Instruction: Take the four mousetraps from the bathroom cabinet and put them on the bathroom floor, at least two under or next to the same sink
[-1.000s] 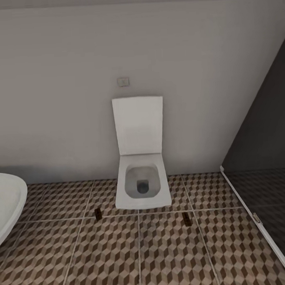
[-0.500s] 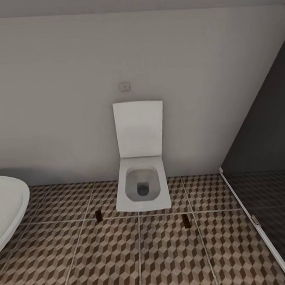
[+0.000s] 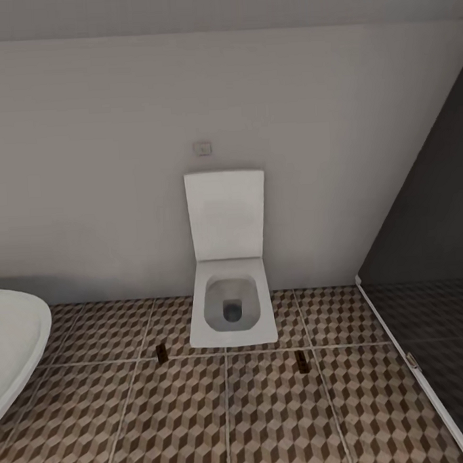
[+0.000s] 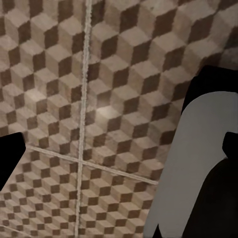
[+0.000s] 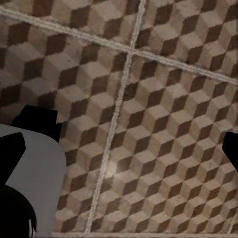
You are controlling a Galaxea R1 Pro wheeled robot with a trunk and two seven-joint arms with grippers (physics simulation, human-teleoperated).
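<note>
Mousetraps lie on the bathroom floor [image 3: 268,419] in the lower middle of the head picture. One small dark mousetrap [image 3: 161,352] sits just left of the front of the toilet [image 3: 232,313]. A second mousetrap [image 3: 302,362] sits to the lower right of the toilet, close to a pale line between tiles. Both are well apart from each other, with the toilet bowl between them.

The toilet is white and square, and its lid stands up against the grey wall [image 3: 85,164]. A small pale plate [image 3: 202,148] is on the wall above the lid; any writing on it is too small to read. At the lower left edge is the round rim of a white sink [image 3: 16,338]. On the right side is the dark glass shower [image 3: 430,262].

Both wrist pictures look down at cube-pattern tiles with pale lines. Dark finger bits show at the edges, with bare tiles in between. I cannot tell how wide either pincer is. No brand names or words can be read anywhere.
</note>
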